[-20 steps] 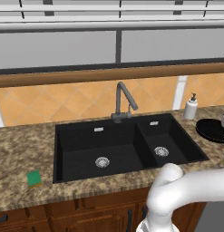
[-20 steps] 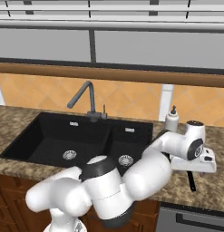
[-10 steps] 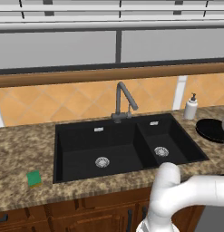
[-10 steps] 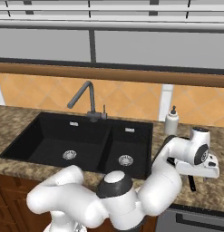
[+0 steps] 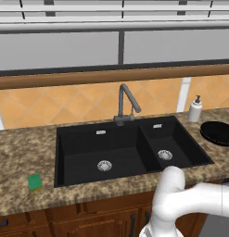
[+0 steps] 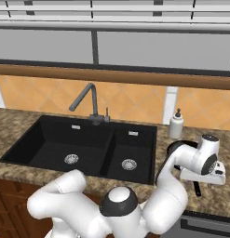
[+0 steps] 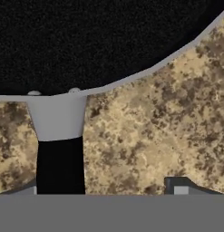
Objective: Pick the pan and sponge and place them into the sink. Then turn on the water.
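Pan: The round black frying pan (image 5: 217, 133) was seen resting on the speckled brown granite counter (image 5: 18, 157), at three o'clock from the sink and just in front of the white soap dispenser bottle (image 5: 195, 109). In the hand view its dark bowl (image 7: 86, 41) was shown at twelve o'clock, with a grey bracket joining the rim to the thin black handle (image 7: 60, 165) running toward six o'clock.

Gripper: The two-finger gripper (image 7: 104, 189) was pictured directly above the pan's handle end. The jaws were seen standing wide apart, one tip at the handle and the other over bare granite, with nothing clamped between them. In the right base view the white hand (image 6: 204, 162) was shown poised over the counter at the sink's three o'clock side.

Sponge: The small rectangular green-and-yellow sponge (image 5: 34, 182) was seen lying flat on the counter at nine o'clock from the sink, well apart from the pan.

Sink: The black double-basin sink (image 5: 130, 134) was shown with a round silver drain in each basin.

Faucet: The dark grey angled-neck faucet (image 5: 126, 102) was pictured at the sink's twelve o'clock edge, with no stream visible.
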